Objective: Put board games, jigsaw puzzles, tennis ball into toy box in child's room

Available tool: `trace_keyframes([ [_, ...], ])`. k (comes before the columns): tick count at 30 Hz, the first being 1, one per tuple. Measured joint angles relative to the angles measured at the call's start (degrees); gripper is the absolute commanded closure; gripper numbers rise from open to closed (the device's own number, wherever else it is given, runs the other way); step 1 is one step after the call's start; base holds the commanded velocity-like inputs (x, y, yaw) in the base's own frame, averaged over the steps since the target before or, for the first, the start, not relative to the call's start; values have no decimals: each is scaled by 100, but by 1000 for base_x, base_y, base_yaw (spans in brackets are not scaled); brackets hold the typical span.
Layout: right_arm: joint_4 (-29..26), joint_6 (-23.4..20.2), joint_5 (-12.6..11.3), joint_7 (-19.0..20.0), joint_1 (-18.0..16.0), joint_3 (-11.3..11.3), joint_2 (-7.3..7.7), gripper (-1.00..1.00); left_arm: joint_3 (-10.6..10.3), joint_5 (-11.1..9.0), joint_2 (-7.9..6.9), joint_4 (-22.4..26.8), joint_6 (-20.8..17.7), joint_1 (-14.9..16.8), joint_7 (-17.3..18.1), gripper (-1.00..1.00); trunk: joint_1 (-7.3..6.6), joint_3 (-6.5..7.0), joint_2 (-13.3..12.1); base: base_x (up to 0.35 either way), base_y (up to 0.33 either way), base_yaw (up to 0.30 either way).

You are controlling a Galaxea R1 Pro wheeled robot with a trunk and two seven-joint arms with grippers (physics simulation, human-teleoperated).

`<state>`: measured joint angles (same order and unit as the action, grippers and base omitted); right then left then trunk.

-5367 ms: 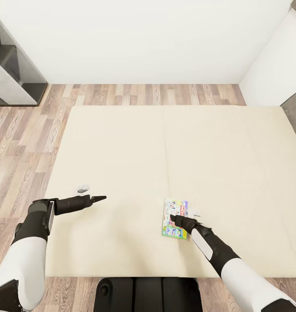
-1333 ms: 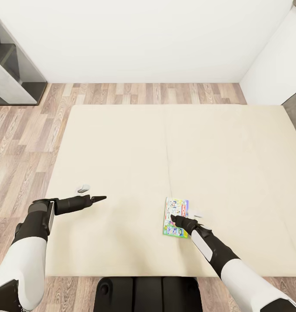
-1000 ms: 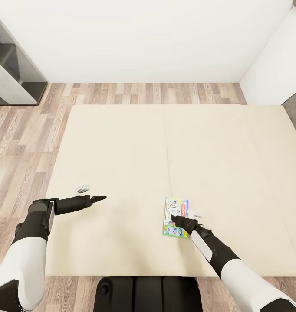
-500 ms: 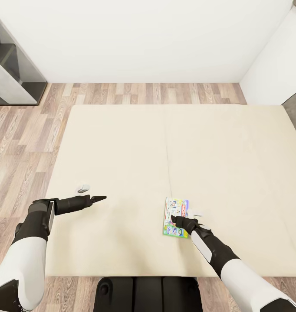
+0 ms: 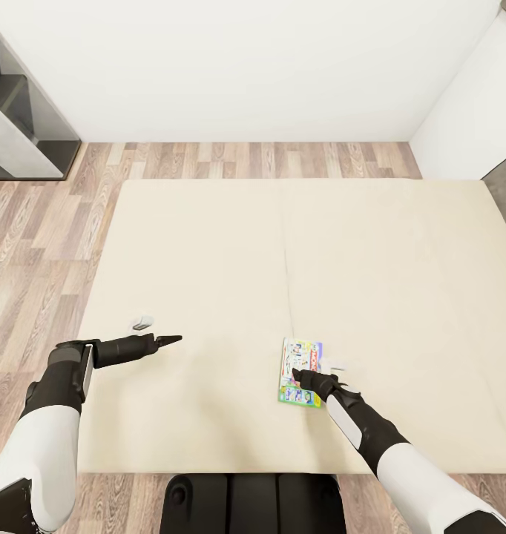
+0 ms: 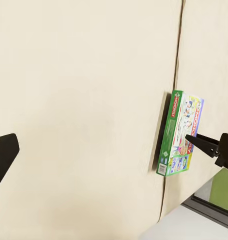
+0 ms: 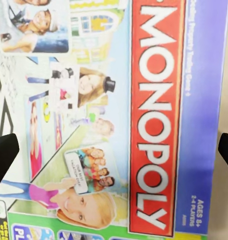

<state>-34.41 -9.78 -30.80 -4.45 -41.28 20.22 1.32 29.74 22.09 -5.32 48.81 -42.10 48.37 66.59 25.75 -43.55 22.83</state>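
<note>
A Monopoly board game [image 5: 300, 371] lies flat on the beige mattress of the bed [image 5: 297, 252], near its front edge and just right of the mattress seam. My right gripper [image 5: 297, 373] hangs close over the box. In the right wrist view the box [image 7: 144, 115] spans almost the whole picture, and my right gripper [image 7: 114, 150] is open with only the right fingertip [image 7: 3, 155] past a long side, the left one still over the box. My left gripper [image 5: 171, 339] hovers open over bare mattress to the left, pointing at the box [image 6: 181, 132]. The toy box, table, puzzles and ball are out of view.
A dark grey shelf unit [image 5: 23, 119] stands at the back left on the wood floor [image 5: 38, 245]. A grey headboard [image 5: 505, 193] edges the bed at the right. White walls close the back. A small grey object [image 5: 142, 323] sits by the left gripper.
</note>
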Motion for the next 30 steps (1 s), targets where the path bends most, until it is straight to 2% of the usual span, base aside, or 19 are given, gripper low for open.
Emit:
trace_keyframes([
  [30, 0, -3, 7, 0, 0, 0, -1, -100, 0, 0, 0, -1, 7, 0, 0, -100, 0, 0, 0, -15, 11, 0],
])
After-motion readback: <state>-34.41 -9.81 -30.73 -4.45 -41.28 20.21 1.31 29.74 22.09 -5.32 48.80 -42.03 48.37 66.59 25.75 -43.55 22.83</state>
